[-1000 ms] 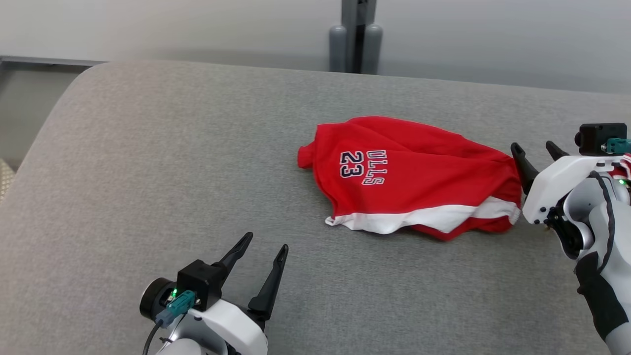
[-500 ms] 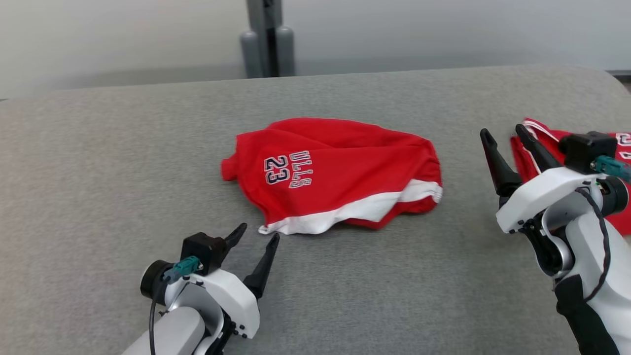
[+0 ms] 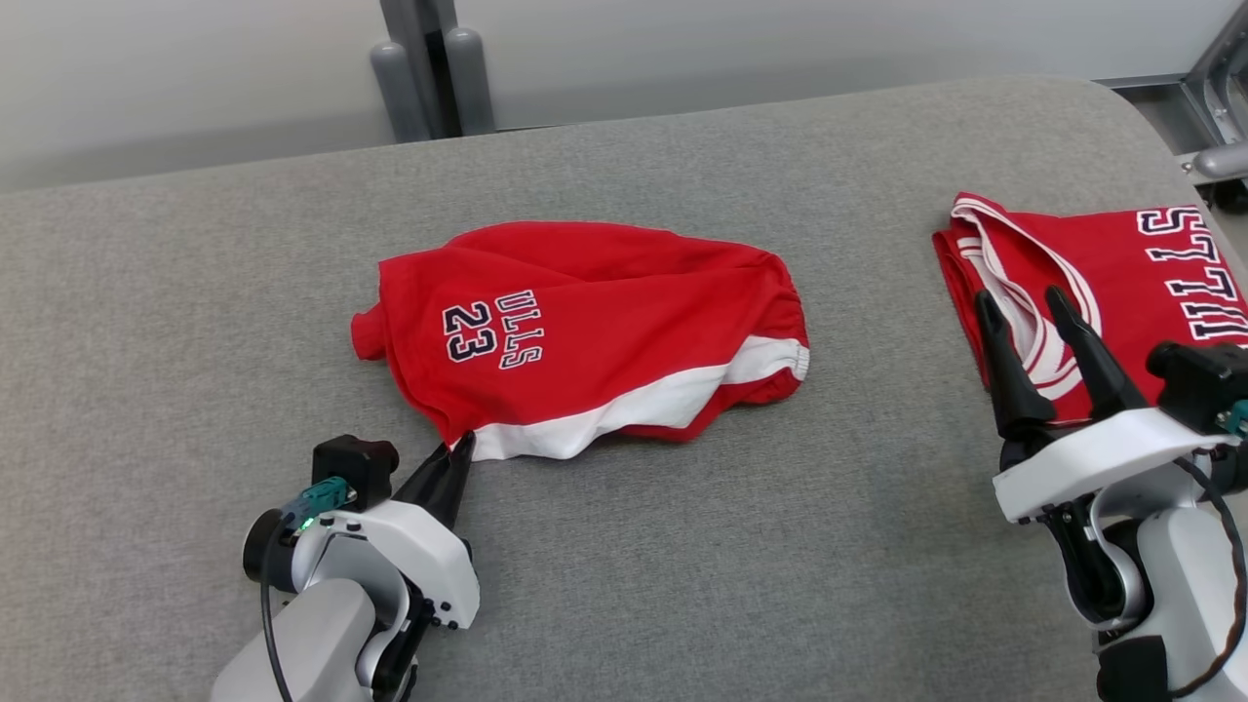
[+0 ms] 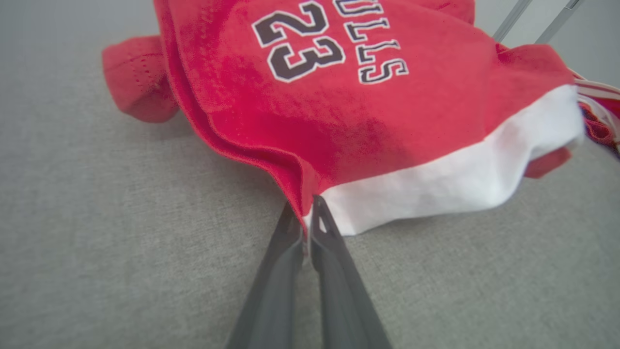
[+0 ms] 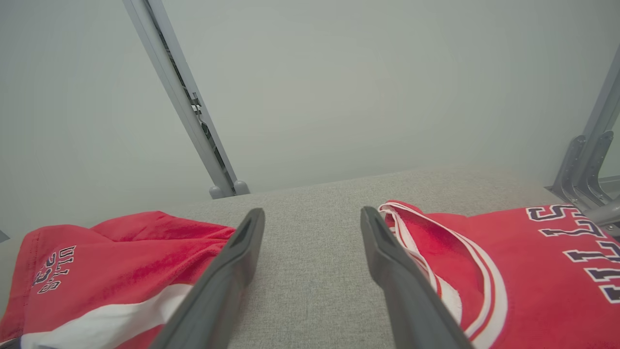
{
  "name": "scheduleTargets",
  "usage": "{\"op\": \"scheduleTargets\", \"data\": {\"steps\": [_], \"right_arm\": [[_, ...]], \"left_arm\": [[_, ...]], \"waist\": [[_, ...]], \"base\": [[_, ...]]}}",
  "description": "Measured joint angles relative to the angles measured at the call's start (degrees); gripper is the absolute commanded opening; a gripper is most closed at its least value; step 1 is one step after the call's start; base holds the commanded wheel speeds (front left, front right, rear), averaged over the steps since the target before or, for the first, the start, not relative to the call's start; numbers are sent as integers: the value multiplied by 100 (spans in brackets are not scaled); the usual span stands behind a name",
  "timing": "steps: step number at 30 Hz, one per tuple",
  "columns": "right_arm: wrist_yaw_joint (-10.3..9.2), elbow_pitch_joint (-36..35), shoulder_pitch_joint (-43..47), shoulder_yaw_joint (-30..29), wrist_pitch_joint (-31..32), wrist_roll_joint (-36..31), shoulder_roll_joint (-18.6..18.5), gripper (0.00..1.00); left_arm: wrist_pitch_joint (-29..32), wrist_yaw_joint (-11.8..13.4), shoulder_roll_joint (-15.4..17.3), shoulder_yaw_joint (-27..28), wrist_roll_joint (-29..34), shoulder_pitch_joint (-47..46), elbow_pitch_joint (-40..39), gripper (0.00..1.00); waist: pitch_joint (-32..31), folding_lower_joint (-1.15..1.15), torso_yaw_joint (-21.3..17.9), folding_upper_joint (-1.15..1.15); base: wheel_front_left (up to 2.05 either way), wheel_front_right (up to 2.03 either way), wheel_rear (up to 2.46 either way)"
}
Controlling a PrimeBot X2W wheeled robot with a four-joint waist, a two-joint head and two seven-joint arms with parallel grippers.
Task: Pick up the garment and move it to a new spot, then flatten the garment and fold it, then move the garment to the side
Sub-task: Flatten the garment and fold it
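The garment [image 3: 585,331] is a crumpled pair of red shorts with a white band and "ULLS 23" printed on it, lying mid-table; it also shows in the left wrist view [image 4: 348,106] and the right wrist view [image 5: 111,271]. My left gripper [image 3: 456,458] is shut on the garment's near-left corner, where the red hem meets the white band; in the left wrist view [image 4: 306,213] the corner sits pinched between the fingertips. My right gripper [image 3: 1019,310] stands open at the right, holding nothing, its fingers over the edge of a second red piece.
A folded red jersey [image 3: 1092,283] with white trim and dark lettering lies at the table's right end, also in the right wrist view [image 5: 508,261]. The grey fabric table [image 3: 682,546] has a rounded right edge. Grey metal posts [image 3: 429,68] stand behind it.
The head camera has swung right, bringing the folded jersey into view. My left gripper reached forward to the garment's corner and shut on it. The right gripper stayed open.
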Motion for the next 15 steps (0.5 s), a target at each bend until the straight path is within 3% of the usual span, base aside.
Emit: {"op": "scheduleTargets", "data": {"steps": [9, 15], "right_arm": [[1, -439, 347, -222, 274, -238, 258, 100], [1, -497, 455, -146, 417, -302, 360, 100]], "left_arm": [[-92, -15, 230, 121, 1, 196, -358, 0], [346, 119, 655, 171, -176, 560, -936, 0]], "waist": [[-52, 0, 378, 0], [-145, 0, 640, 0]], "base": [[0, 0, 0], [0, 0, 0]]}}
